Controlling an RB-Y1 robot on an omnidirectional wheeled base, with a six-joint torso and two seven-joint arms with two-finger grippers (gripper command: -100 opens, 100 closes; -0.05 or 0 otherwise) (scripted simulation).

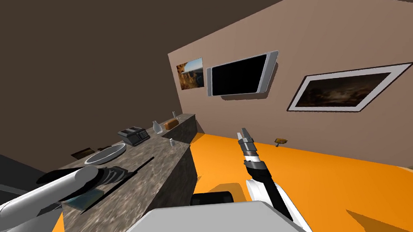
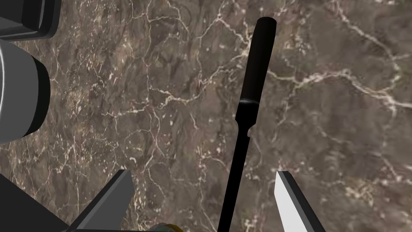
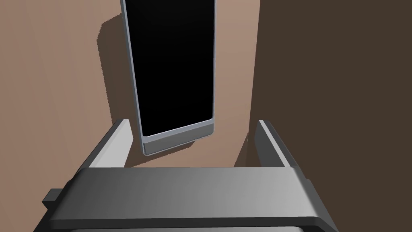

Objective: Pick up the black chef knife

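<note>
The black chef knife [image 1: 144,164] lies flat on the brown marble counter [image 1: 168,171], slanting toward the counter's edge. In the left wrist view its round handle [image 2: 257,60] points away from my hand and its thin blade [image 2: 237,181] runs back between my fingers. My left gripper [image 2: 203,177] hovers above the blade, open, with one finger on each side and apart from it. The head view shows the left gripper [image 1: 128,172] low over the counter. My right gripper [image 1: 244,134] is raised over the orange floor, open and empty [image 3: 193,125].
Further along the counter stand a shallow grey bowl [image 1: 106,154], a dark toaster [image 1: 134,135], a glass vase [image 1: 156,127], a bread loaf [image 1: 171,123] and a small shaker [image 1: 172,142]. A glassy slab [image 1: 84,198] lies under my left forearm. The counter's edge drops to the orange floor [image 1: 328,181].
</note>
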